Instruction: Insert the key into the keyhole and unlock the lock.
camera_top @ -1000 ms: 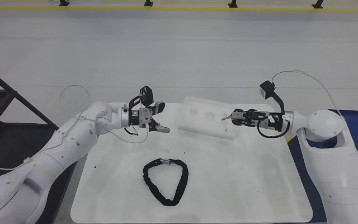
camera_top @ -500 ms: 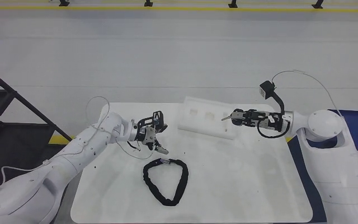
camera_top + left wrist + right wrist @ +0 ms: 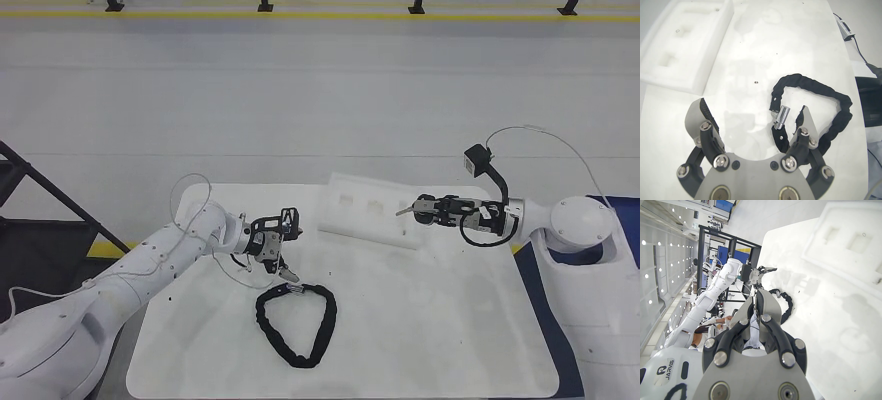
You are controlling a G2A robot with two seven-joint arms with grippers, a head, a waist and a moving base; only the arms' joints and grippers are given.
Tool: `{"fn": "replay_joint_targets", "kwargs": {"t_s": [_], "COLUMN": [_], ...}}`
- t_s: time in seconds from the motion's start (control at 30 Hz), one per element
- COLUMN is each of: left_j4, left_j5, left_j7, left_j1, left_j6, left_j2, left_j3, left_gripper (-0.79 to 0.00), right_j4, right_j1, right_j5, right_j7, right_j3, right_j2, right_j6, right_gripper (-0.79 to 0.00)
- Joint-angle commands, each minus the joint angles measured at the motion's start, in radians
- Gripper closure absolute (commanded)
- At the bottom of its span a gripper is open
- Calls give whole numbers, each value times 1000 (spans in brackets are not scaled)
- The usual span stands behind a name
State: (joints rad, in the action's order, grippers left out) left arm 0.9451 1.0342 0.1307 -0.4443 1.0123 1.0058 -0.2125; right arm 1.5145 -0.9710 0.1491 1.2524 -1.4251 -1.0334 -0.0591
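A black fabric-covered chain lock (image 3: pixel 296 325) lies in a loop on the white table (image 3: pixel 430 320), its silver lock cylinder (image 3: pixel 297 290) at the far side of the loop. My left gripper (image 3: pixel 286 255) hovers open just behind the cylinder. In the left wrist view the cylinder (image 3: pixel 781 117) stands close to one finger of that gripper (image 3: pixel 753 106), and the chain (image 3: pixel 829 94) curves away past it. My right gripper (image 3: pixel 415 209) hangs over the foam tray, shut on the thin silver key (image 3: pixel 403 211). The right wrist view shows its fingers (image 3: pixel 761 300) pressed together, the key hidden.
A white foam tray (image 3: pixel 370 212) with square recesses stands at the back of the table, between the two arms. Bare tabletop extends in front and to the right of the chain. A dark frame (image 3: pixel 40 190) stands off the table's left side.
My left arm has swung from beside the foam tray forward and down toward the chain lock, its gripper still open. The right arm and key have not moved.
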Motion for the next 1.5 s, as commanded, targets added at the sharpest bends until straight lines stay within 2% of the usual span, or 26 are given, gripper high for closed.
{"fn": "replay_joint_targets", "kwargs": {"t_s": [0.0,0.2,0.33,0.53,0.7,0.77,0.83,0.97,1.23,1.27,1.3,1.33,1.47], "left_j4": [0,0,13,13,32,37,47,52,34,30,27,22,4], "left_j5": [0,-2,3,113,285,346,384,420,448,451,453,456,467], "left_j7": [0,0,18,160,311,348,372,374,375,375,375,374,358], "left_j1": [0,-4,-37,-87,-139,-159,-176,-196,-206,-208,-209,-211,-215], "left_j6": [0,-6,0,-1,-116,-181,-209,-235,-217,-218,-218,-218,-210], "left_j2": [0,0,-4,-29,-57,-65,-70,-68,-48,-46,-44,-41,-32], "left_j3": [0,-1,-16,-11,-29,-33,-35,-42,-56,-58,-60,-62,-69], "left_gripper": [-785,-785,-785,-785,-785,-785,-785,-785,-785,-665,-468,-360,-55], "right_j4": [0,0,0,0,0,0,0,0,0,0,0,0,0], "right_j1": [0,0,0,0,0,0,0,0,0,0,0,0,0], "right_j5": [0,0,0,0,0,0,0,0,0,0,0,0,0], "right_j7": [0,0,0,0,0,0,0,0,0,0,0,0,0], "right_j3": [0,0,0,0,0,0,0,0,0,0,0,0,0], "right_j2": [0,0,0,0,0,0,0,0,0,0,0,0,0], "right_j6": [0,0,0,0,0,0,0,0,0,0,0,0,0], "right_gripper": [0,0,0,0,0,0,0,0,0,0,0,0,0]}}
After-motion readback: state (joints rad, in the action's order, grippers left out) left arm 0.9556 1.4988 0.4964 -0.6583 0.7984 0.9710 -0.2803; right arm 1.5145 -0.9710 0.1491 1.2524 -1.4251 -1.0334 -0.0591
